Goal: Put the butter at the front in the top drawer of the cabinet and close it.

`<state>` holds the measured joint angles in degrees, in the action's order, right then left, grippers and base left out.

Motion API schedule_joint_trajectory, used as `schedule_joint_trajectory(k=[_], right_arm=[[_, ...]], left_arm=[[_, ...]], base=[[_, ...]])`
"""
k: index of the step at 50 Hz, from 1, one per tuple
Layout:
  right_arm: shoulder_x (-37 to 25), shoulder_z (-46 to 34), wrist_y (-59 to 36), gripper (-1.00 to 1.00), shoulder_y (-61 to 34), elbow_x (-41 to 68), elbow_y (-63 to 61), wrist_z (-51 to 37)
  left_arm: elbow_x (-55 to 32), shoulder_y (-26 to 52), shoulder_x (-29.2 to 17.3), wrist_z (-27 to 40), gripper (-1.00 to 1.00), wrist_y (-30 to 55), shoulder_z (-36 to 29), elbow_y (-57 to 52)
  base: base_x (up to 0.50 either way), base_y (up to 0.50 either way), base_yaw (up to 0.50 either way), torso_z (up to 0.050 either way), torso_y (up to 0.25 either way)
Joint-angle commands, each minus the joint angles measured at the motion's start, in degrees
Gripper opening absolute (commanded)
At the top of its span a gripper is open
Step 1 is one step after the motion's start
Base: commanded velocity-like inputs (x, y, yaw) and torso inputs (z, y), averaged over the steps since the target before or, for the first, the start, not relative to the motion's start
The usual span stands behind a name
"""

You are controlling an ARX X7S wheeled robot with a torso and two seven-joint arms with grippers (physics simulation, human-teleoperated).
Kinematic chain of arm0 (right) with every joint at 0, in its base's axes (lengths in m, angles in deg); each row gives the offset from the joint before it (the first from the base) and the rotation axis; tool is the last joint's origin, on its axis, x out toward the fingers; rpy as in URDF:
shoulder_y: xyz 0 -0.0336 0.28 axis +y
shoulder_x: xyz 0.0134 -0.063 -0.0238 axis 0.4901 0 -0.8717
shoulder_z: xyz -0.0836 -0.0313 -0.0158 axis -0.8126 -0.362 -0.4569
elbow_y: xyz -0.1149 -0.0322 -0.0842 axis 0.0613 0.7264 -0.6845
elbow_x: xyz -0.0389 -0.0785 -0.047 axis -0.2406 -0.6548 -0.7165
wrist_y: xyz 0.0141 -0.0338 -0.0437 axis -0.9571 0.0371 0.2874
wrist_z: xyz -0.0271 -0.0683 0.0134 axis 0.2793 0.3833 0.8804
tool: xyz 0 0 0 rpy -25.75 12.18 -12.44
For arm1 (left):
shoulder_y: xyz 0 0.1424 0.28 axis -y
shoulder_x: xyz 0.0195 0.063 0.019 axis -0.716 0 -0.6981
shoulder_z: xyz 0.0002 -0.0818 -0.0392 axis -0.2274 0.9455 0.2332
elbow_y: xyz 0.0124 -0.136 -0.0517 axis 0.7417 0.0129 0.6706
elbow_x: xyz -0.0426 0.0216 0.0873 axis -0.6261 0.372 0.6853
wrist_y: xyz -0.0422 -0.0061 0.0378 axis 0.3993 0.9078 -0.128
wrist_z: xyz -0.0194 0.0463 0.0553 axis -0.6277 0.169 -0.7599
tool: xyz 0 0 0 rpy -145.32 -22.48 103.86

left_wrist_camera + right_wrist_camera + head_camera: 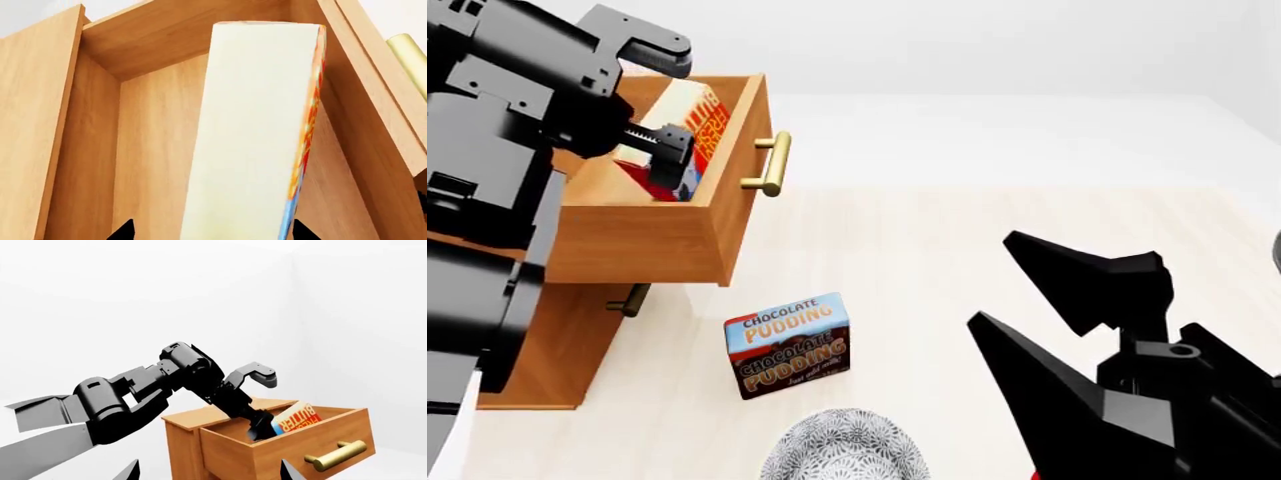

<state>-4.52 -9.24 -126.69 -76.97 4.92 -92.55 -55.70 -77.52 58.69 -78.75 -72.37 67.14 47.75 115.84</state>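
Butter (698, 122) leans tilted inside open top drawer (727, 215), left end effector (667, 160) open around it.

In the head view, the left arm covers the left part of the top drawer (681, 235) and the left side of the cabinet (554, 350), and the butter (701, 125) shows only partly behind the left end effector (667, 160), so it is not clear whether the fingers press on it. At the bottom edge a grey patterned round object (843, 447) is cut off, and the right end effector (1068, 320) is cut by the lower right edge. In the left wrist view, the butter (257, 130) runs out of the bottom edge, its print seen only as a thin strip, and the brass handle (408, 57) is cut at the upper right edge.
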Motion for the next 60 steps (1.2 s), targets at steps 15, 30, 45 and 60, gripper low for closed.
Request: schedule_joint_trajectory(k=[15,30,45,60], right_arm=[[-0.8,-0.9,0.4,1.00,-0.6,0.8,-0.3,-1.0],[-1.1,-2.1,0.4,1.00,-1.5,1.0,-0.3,-1.8],[-1.6,-2.6,0.6,1.00,-2.0,1.9,-0.6,-2.8],[-2.1,-2.8,0.9,1.00,-2.3,2.5,-0.6,-3.4]], left_arm=[[-0.4,5.4,-0.8,1.9,1.00,-0.9,4.6,0.0],[-0.2,7.9,-1.7,1.9,1.00,-2.0,8.8,0.0],[-1.0,9.2,-1.9,4.0,1.00,-9.7,16.2,0.0],[-1.2,9.5,1.0,1.4,1.00,-12.7,18.7,-0.1]], base=[[0.00,0.00,0.00,0.000,0.000],[0.00,0.00,0.00,0.000,0.000],[0.00,0.00,0.00,0.000,0.000],[0.00,0.00,0.00,0.000,0.000]])
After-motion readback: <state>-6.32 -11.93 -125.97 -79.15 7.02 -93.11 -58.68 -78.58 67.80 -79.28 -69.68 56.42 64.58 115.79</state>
